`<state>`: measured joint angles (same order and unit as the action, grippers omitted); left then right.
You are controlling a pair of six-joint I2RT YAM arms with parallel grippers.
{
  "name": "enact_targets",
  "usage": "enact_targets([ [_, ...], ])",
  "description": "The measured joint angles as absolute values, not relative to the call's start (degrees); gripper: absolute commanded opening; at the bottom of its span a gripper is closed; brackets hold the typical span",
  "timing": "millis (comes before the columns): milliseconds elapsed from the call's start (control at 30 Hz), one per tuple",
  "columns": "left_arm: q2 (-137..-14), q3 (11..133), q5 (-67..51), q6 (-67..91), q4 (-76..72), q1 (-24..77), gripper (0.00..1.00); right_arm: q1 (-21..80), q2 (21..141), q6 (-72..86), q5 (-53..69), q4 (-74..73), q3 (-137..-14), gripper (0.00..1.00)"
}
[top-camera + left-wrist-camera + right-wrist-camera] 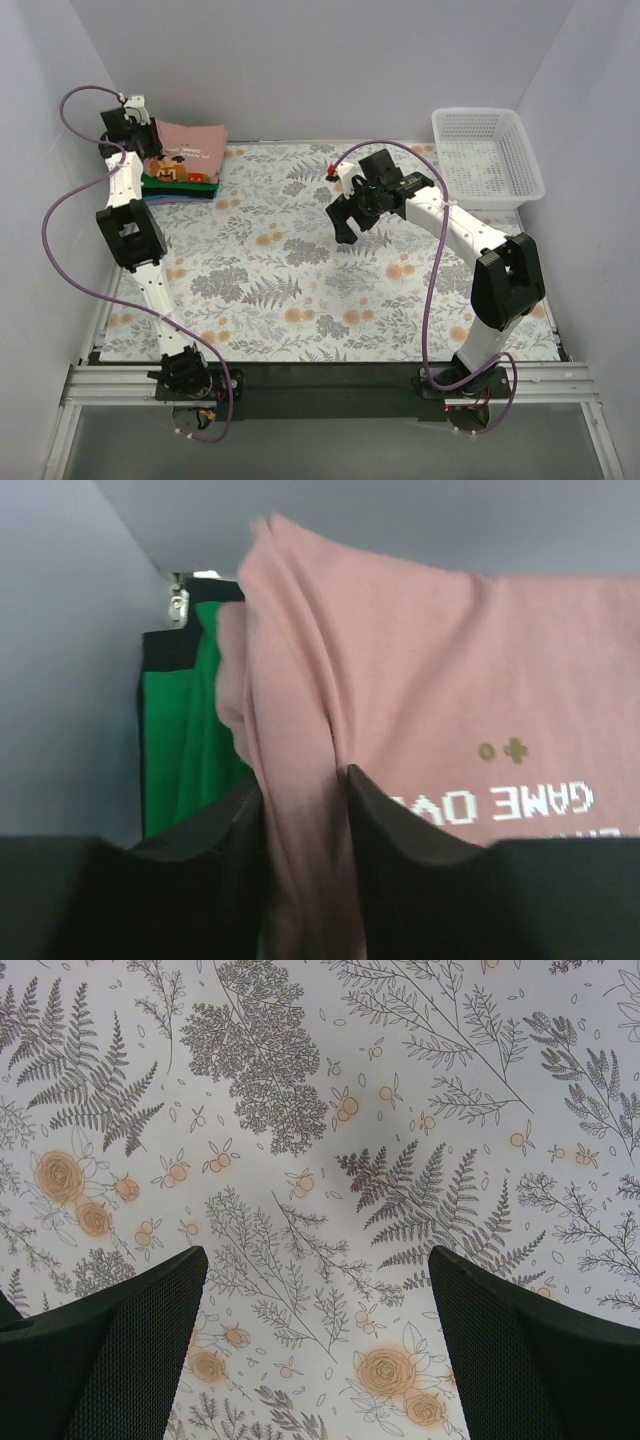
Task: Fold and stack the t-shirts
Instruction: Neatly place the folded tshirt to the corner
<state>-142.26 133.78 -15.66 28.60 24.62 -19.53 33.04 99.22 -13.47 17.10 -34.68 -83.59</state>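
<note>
A dusty pink t-shirt (pixel 192 146) with white lettering lies on top of a stack of folded t-shirts at the far left corner; a bright green one (pixel 180 186) shows beneath it. In the left wrist view a bunched fold of the pink t-shirt (pixel 420 660) fills the narrow gap between the fingers of my left gripper (pixel 305 780), which is slightly open around it. The green t-shirt (pixel 180 740) shows to the left. My left gripper (pixel 138 132) sits at the stack's left end. My right gripper (pixel 350 226) hovers over mid-table, open and empty (pixel 318 1260).
A white mesh basket (pixel 487 155) stands at the far right corner. The floral table cloth (pixel 300 280) covers the table. Grey walls close in the left, back and right sides, and the stack lies close to the left wall.
</note>
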Motion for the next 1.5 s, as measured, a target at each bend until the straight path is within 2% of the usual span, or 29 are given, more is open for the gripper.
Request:
enact_targets([
  [33,-142.3,133.8,-15.1,28.4,24.3,-19.6,0.42,33.0,99.2,-13.5,17.1,-34.7,-83.6,0.98],
  [233,-142.2,134.1,-11.9,27.7,22.2,-20.8,0.62,33.1,99.2,-13.5,17.1,-34.7,-83.6,0.98],
  [267,-142.2,134.1,-11.5,27.6,22.0,-20.9,0.72,33.1,99.2,-13.5,17.1,-34.7,-83.6,0.98],
  [300,-142.1,134.3,-11.2,27.5,21.8,-21.0,0.76,33.1,99.2,-13.5,17.0,-34.7,-83.6,0.98],
  [567,-138.7,134.4,-11.5,29.6,20.9,-21.7,0.79,33.1,99.0,-13.5,16.7,-34.7,-83.6,0.98],
  [667,-135.2,132.9,-15.6,33.1,20.0,-22.0,0.63,33.1,98.7,-13.5,16.7,-34.7,-83.5,0.98],
  [700,-133.2,131.2,-17.5,34.4,19.6,-22.2,0.55,33.1,98.4,-13.5,16.7,-34.7,-83.5,0.98],
  [800,-128.0,126.2,-23.2,37.6,17.8,-22.5,0.43,33.1,97.8,-13.5,16.8,-34.7,-83.5,0.98],
  [833,-126.5,124.6,-24.8,38.9,17.3,-22.6,0.34,33.1,97.7,-13.5,16.9,-34.6,-83.5,0.98],
  [967,-124.2,121.1,-28.3,42.6,15.6,-22.7,0.19,33.1,97.4,-13.5,17.1,-34.6,-83.2,0.98],
  [1300,-127.8,113.6,-24.8,45.0,17.1,-22.8,0.05,33.1,96.8,-13.6,17.1,-34.7,-81.6,0.98],
  [1500,-129.1,110.3,-18.7,44.8,18.3,-22.9,0.01,33.1,96.8,-13.5,17.1,-34.7,-81.6,0.98],
])
